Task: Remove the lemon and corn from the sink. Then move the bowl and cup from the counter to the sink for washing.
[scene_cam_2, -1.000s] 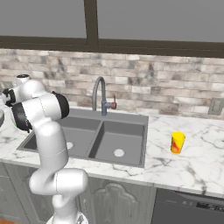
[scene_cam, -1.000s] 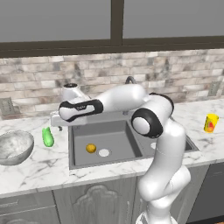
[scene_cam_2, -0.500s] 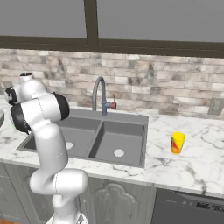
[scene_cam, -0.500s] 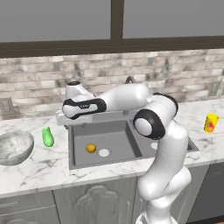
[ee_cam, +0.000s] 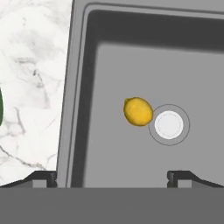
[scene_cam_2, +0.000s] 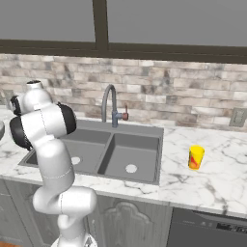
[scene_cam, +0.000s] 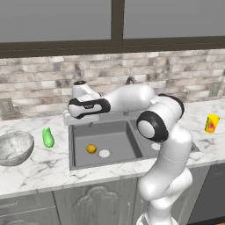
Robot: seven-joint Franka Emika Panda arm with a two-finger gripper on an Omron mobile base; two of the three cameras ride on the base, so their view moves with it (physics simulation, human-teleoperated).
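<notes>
Corn [scene_cam: 48,137] out on counter [scene_cam: 39,169]; tool [ee_cam: 112,177] spread wide above sink [ee_cam: 78,131]; next, descend onto lemon [ee_cam: 138,111] beside drain [ee_cam: 169,124].

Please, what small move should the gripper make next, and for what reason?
Probably it should descend into the left basin of the sink toward the lemon. The corn already lies on the counter beside the bowl, while the lemon still sits in the basin next to the drain. The gripper is open and empty above it, slightly off-centre, so a small sideways correction may help.
</notes>
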